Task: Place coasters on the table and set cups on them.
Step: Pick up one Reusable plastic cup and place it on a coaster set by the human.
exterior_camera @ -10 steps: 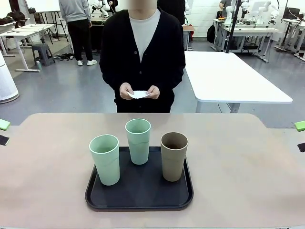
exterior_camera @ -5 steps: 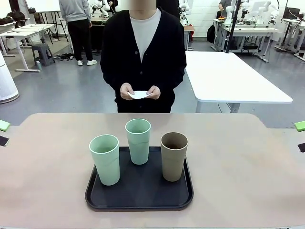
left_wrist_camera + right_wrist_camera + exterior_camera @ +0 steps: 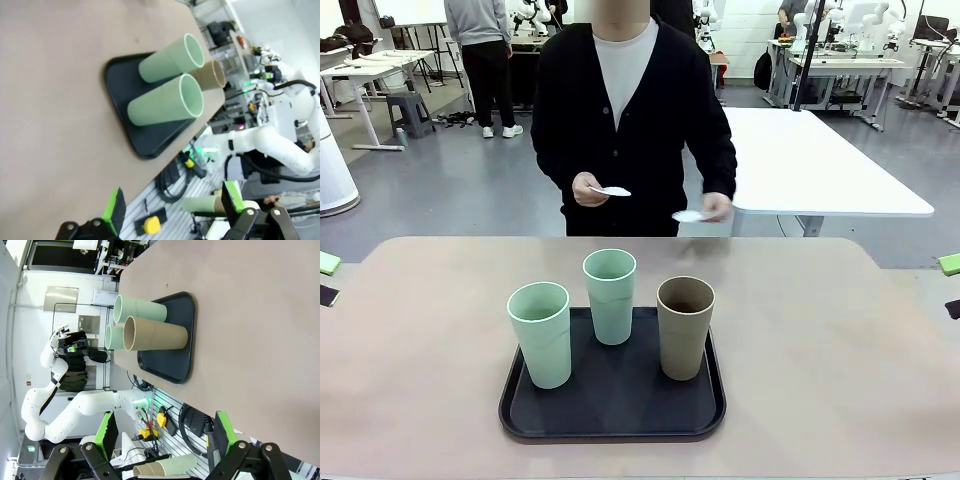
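Start with the bench (image 3: 840, 330): its tan top carries no coaster yet. At its middle sits the black tray (image 3: 610, 428), roughly midway between your two arms, and all three cups stand upright on it, long axes vertical and mouths up.

The mint cup at the front (image 3: 540, 335) is on the left arm's side. The taupe cup (image 3: 685, 328) is on the right arm's side. The second mint cup (image 3: 610, 297) stands behind and between them, toward the person. So, as I judge it, each arm has its own nearest cup, reached by coming inward from the bench's end and taking it from the side.

The coasters are across the bench with the person, beyond the tray. One coaster (image 3: 611, 190) is held at waist height in the hand (image 3: 584, 190) on the left arm's side. Another coaster (image 3: 687, 216) is in the outstretched hand (image 3: 716, 207) on the right arm's side, low and near the far edge. Whether it is over the bench top I cannot tell.

Both the left jaws and the right jaws are released, spread wide at the bench's ends with nothing between them. The cups probably wait until a coaster lies flat.
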Controlling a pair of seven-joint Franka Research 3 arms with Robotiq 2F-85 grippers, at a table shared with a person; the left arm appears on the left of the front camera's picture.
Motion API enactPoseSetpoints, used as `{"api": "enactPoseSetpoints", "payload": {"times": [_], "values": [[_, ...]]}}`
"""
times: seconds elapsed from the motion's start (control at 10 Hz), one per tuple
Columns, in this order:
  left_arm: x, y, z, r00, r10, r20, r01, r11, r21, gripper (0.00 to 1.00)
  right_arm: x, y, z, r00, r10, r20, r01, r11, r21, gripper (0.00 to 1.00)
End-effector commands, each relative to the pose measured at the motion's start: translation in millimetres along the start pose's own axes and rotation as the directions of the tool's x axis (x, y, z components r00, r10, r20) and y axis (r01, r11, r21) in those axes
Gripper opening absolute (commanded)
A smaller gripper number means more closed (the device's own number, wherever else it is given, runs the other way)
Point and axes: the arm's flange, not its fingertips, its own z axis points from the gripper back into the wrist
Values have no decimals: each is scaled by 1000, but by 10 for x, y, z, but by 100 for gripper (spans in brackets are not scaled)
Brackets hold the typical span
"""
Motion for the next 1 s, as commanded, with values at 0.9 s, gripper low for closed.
{"api": "enactPoseSetpoints", "payload": {"times": [0.9], "values": [[23,-12,-25,1000,-6,2,6,1000,-12,100,3,-4,1,1000,-2,2,2,1000,4,100]]}}
